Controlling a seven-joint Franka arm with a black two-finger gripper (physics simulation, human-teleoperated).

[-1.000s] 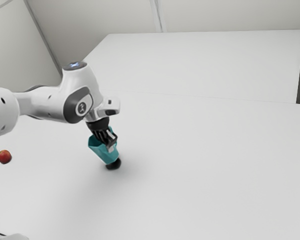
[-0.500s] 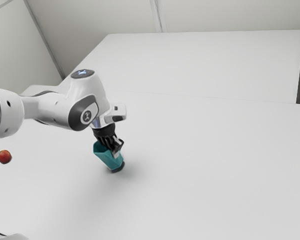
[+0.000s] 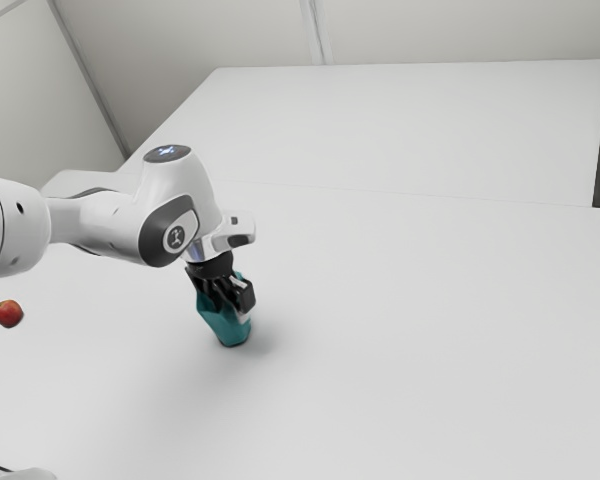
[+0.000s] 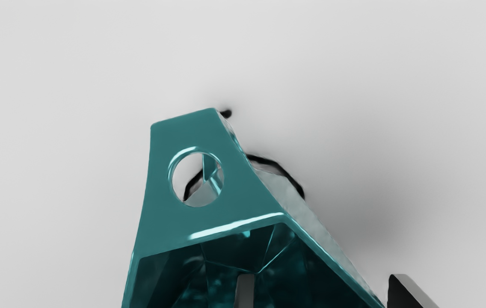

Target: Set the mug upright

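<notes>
Straddling mug wall [image 4: 313, 229]: claw [image 3: 234, 309]; logo [image 3: 177, 237], perhaps

Mug [image 4: 161, 222]: smooth, glossy finish, bright highlights along the rim edge. Tabletop [image 3: 430, 350]: smooth, matt. Arm [image 3: 105, 222], exterior view's left: smooth, plastic-looking shell, low sheen. Apple [image 3: 8, 314], far left there: smooth skin.

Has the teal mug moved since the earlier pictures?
Yes. Against the apple, the mug has moved slightly toward the exterior view's right, and it is less tilted.

a red apple [image 3: 8, 313] rests on the white table [image 3: 430, 320], at the exterior view's left.
</notes>
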